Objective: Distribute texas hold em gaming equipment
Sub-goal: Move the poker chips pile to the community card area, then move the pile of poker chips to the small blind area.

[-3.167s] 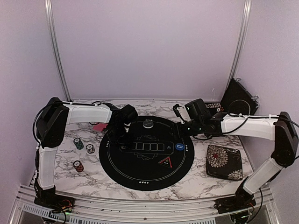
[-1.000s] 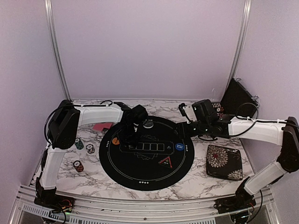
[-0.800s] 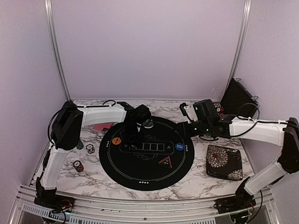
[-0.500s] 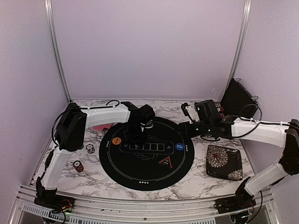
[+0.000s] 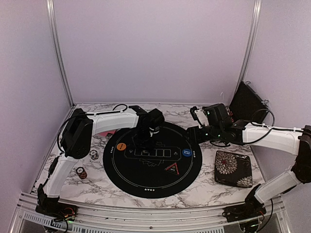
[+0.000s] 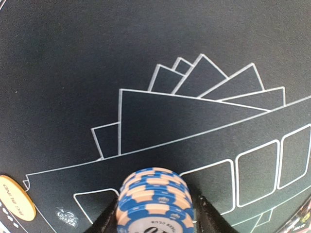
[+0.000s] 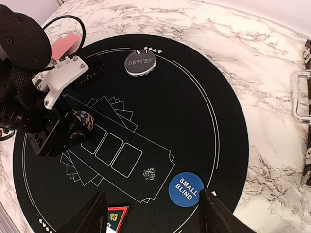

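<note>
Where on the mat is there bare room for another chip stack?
Free: mat between dealer button and small blind button; near arc below triangle marker. Crowded: card boxes near orange button, where left end effector straddles blue chip stack.

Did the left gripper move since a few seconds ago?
Yes. The left gripper slid right across the black mat, away from the orange button it covered before.

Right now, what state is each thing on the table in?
Blue chip stack, upright.
Left gripper, jaws flanking that stack.
Right gripper, jaws open, empty.
Dealer button, flat on the mat.
Small blind button, flat on the mat.
Orange button, flat on the mat.
Pink cards, face down, off the mat.
Floral case, closed.
</note>
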Robot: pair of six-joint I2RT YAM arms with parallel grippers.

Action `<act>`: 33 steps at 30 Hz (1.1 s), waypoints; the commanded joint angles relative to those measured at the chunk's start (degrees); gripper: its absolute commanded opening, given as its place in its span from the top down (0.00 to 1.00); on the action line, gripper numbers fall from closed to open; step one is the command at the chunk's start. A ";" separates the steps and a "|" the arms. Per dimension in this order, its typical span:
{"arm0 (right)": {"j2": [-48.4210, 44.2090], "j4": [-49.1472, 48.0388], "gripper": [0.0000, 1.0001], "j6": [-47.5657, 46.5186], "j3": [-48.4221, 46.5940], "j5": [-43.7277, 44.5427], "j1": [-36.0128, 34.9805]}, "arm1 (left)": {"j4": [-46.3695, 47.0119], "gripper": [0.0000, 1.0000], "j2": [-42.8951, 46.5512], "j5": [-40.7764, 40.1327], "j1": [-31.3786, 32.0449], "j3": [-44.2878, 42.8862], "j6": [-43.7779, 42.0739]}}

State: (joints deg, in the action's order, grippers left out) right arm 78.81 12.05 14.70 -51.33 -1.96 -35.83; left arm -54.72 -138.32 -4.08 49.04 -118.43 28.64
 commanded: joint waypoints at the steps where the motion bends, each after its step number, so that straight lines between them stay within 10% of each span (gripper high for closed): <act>1: -0.48 -0.22 0.39 -0.47 -0.52 0.77 0.42 | 0.57 0.45 -2.77 3.81 1.24 -1.07 0.19; 33: 2.14 4.04 0.39 0.98 -5.96 1.00 0.26 | 2.40 0.01 9.37 2.99 -2.26 -2.66 -3.91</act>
State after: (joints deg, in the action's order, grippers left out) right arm 79.83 14.61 14.98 -53.95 -1.58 -35.75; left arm -53.95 -135.22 -1.52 48.29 -121.14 25.85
